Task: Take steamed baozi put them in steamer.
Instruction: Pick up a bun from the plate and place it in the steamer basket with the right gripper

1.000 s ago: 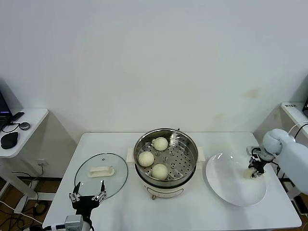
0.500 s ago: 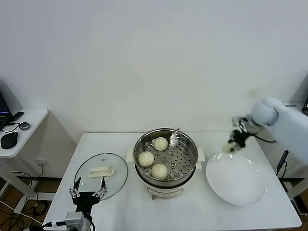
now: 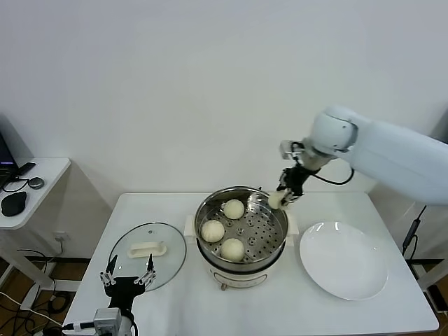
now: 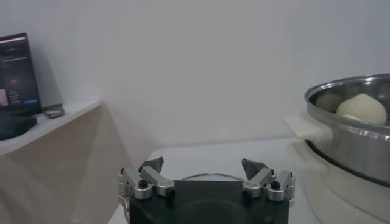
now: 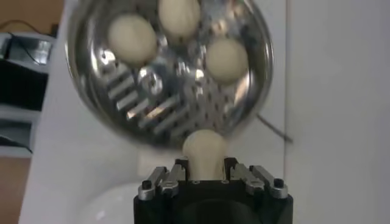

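Hovering above the far right rim of the steamer [image 3: 241,225], the right gripper [image 3: 279,199] is clamped on a fourth baozi [image 3: 276,201], held in the air and not yet inside the pot. The right wrist view shows this baozi [image 5: 204,148] pinched between the gripper's fingers [image 5: 178,170], with the perforated tray beyond it. Three baozi already lie on the tray: one toward the far side [image 3: 234,208], one at the left [image 3: 212,230], one at the near side [image 3: 232,248]. The steamer stands mid-table on the white table [image 3: 175,308]. A white plate [image 3: 344,260] lies near the right edge, a glass lid [image 3: 148,255] near the left edge. The left gripper [image 3: 127,277], fingers apart, is parked at the near left corner, just beside the lid.
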You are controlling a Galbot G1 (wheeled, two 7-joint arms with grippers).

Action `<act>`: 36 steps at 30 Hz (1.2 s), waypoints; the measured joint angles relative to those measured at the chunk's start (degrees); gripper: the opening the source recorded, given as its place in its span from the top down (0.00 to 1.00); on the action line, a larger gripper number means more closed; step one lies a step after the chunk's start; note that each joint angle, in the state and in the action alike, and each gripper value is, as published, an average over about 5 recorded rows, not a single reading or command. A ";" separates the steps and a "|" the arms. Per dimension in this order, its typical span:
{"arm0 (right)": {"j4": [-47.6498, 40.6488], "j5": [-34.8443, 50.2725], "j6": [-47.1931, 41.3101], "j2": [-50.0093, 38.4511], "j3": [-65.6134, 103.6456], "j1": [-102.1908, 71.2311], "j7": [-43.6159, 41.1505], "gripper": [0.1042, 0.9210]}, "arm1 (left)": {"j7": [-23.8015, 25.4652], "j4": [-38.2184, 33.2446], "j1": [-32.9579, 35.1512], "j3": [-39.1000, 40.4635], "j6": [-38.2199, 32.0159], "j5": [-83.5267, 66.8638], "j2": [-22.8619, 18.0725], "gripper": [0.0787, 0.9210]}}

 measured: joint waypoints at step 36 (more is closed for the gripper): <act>-2.43 -6.14 -4.27 7.34 -2.59 -8.71 6.35 0.41 | 0.30 0.54 -0.40 -0.20 0.04 -0.01 -0.29 0.12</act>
